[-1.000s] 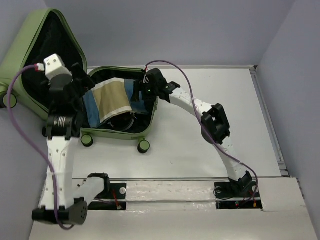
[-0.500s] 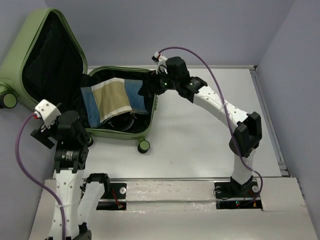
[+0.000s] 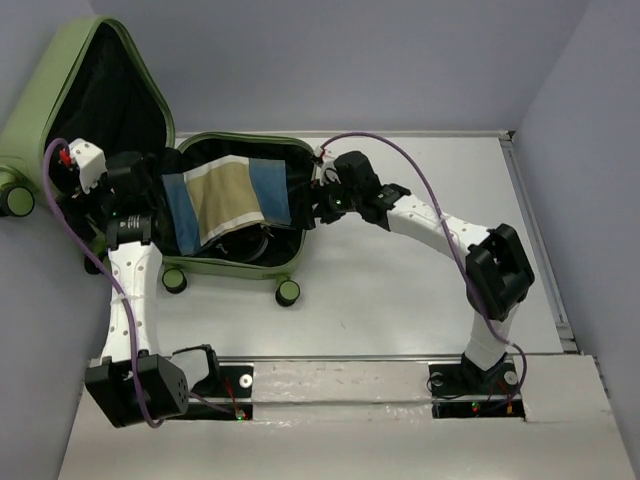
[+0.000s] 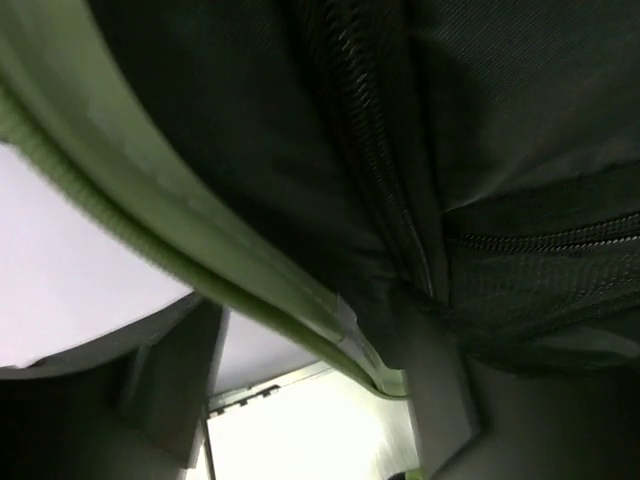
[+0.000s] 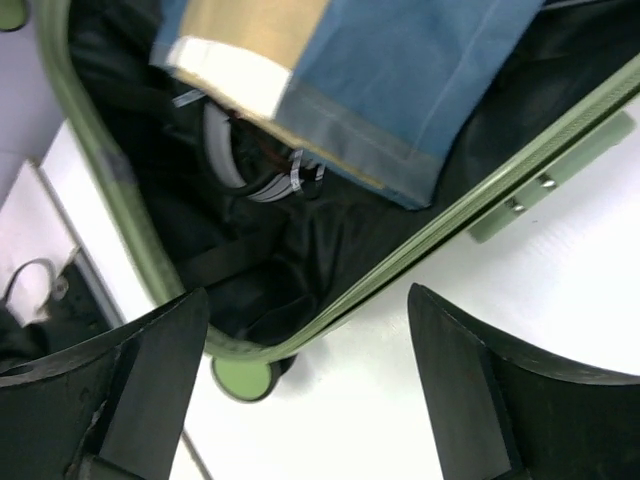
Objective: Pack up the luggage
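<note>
The luggage lies open on the table's left half, with its olive-green lid propped up against the left wall. A folded blue and tan cloth lies in the black-lined base. My left gripper is at the lid's lower edge, by the hinge. Its wrist view shows the lid's green rim and zipped black lining very close, with the fingers apart. My right gripper is open and empty over the base's right rim, with the cloth beyond it.
A white and grey strap or cord pokes out from under the cloth. Green wheels stick out at the base's near side, one below my right gripper. A raised ledge runs along the table's right side. Walls stand behind and left.
My left arm pulled back toward the table's front left, then swung up again to the lid's lower edge. My right gripper moved from the base's far right corner down along its right rim.
</note>
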Controlling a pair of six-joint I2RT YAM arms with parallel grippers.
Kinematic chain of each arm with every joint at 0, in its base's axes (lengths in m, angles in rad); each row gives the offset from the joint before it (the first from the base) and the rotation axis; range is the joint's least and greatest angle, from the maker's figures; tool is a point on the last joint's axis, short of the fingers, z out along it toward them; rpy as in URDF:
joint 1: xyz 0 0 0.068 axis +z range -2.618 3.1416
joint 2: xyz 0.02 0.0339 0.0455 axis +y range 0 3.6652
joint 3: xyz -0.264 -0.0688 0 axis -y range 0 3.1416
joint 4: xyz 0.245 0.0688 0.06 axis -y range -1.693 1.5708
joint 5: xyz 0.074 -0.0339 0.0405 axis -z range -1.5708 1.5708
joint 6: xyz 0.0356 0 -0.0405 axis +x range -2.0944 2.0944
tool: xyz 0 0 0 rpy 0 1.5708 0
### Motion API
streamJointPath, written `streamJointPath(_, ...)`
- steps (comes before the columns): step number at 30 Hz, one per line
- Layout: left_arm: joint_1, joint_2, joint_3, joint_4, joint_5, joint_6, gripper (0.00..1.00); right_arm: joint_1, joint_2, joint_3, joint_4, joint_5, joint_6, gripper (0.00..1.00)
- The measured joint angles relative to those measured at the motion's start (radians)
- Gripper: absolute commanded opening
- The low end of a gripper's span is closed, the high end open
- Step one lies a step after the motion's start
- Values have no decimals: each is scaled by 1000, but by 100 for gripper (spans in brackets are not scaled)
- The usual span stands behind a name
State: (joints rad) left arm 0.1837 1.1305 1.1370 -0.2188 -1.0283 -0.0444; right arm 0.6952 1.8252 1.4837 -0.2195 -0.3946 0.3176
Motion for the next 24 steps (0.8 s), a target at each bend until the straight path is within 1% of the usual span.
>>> streamJointPath(1, 0, 5, 5, 6, 1, 7, 26, 0, 11, 0, 8, 14, 2, 82)
streamJointPath(2, 2, 9, 8, 10, 4, 7, 17, 0, 34, 0, 19, 31, 5, 80)
streamJointPath(3, 2, 14, 14, 17, 3, 19, 6, 0, 50, 0, 23, 45, 8, 78)
streamJointPath(5, 2, 17, 19, 21, 4, 10, 6, 0, 93, 5, 24, 65, 15, 71)
streamJointPath(6, 2, 16, 20, 34, 11, 1, 6, 0, 120, 14, 24, 71, 19, 61)
streamJointPath(7, 1, 16, 21, 51, 24, -7, 6, 0, 148, 24, 25, 74, 24, 40)
streamJointPath(8, 1, 16, 21, 58, 27, -8, 6, 0, 180, 36, 26, 76, 36, 29)
streamJointPath(9, -6, 15, 21, 63, 29, -8, 6, 0, 202, 43, 33, 75, 45, 9)
streamJointPath(11, -27, 10, 19, 64, 16, -6, 6, -3, 209, 61, 5, 79, 88, 7)
streamJointPath(12, -48, 5, 14, 70, 3, -4, 6, -4, 201, 65, -18, 124, 117, 7)
streamJointPath(15, -219, -45, -39, 100, -92, 27, 6, -19, 201, 73, -18, 188, 172, 7)
streamJointPath(18, -504, -110, -112, 108, -229, 67, 6, -25, 201, 73, -4, 213, 172, 7)
streamJointPath(19, -603, -128, -135, 100, -265, 70, 6, -25, 201, 73, -3, 218, 172, 7)
streamJointPath(20, -673, -138, -148, 84, -294, 69, 6, -25, 201, 71, -1, 222, 169, 7)
streamJointPath(21, -781, -150, -163, 53, -319, 67, 6, -24, 200, 71, 0, 224, 168, 7)
streamJointPath(22, -825, -153, -169, 34, -327, 62, 6, -24, 198, 69, 2, 227, 167, 7)
streamJointPath(23, -958, -153, -180, -1, -339, 48, 6, -24, 196, 62, 8, 230, 165, 7)
streamJointPath(24, -1043, -146, -188, -35, -335, 27, 17, -24, 190, 52, 13, 234, 161, 7)
